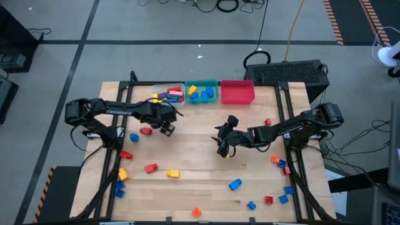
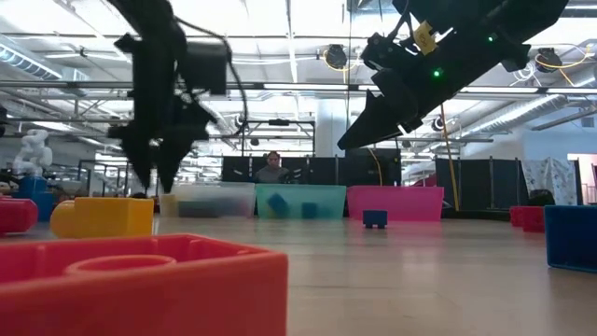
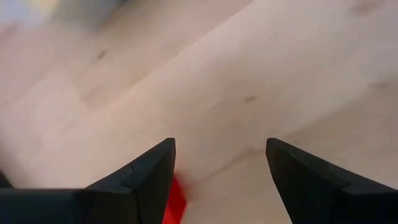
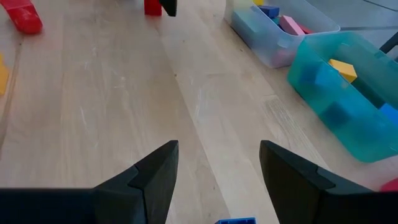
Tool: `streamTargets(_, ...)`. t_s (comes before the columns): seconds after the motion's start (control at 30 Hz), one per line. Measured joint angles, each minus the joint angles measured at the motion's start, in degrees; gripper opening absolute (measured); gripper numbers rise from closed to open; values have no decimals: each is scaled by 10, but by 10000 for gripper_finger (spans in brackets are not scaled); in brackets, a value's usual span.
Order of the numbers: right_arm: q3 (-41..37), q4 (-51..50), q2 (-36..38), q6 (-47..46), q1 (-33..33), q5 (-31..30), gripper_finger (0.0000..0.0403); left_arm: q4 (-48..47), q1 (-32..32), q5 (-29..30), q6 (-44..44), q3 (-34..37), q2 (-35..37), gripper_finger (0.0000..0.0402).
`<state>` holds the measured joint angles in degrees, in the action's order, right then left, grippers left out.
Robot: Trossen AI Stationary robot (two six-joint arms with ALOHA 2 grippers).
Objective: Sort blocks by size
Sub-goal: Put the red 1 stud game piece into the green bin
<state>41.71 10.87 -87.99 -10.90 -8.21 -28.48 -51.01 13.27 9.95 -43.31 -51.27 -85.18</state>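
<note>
Red brick fills the lower left of our low view, hard, light and slick by our guess, best pinched across its flat sides. We see more blocks scattered over the table, some already in the clear bin and teal bin. Our left gripper and right gripper both hover spread apart, holding nothing.
</note>
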Motion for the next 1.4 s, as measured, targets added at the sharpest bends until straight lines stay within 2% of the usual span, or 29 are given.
streamTargets(0.13, 0, -1, 0, 0, 0, 0, 210, -28, -8, -21, 151, -29, 0, 253)
streamTargets(0.3, 0, -3, 0, 0, 0, 0, 210, -94, -23, -21, 323, -39, 0, 253)
streamTargets(0.5, 0, -6, 0, 0, 0, 0, 210, -165, -41, -19, 458, -19, 1, 253)
streamTargets(0.73, 0, -17, 0, -1, 0, 0, 210, -159, -44, -15, 500, 30, 1, 253)
streamTargets(0.97, 0, -23, 0, -2, 0, 0, 210, -111, -43, 47, 516, 70, 1, 253)
streamTargets(1.17, 0, -22, 0, -4, 0, 0, 210, -49, -43, 34, 561, 97, 1, 253)
streamTargets(1.4, 0, -22, 0, -4, 0, 0, 210, -50, -43, 31, 561, 101, 1, 253)
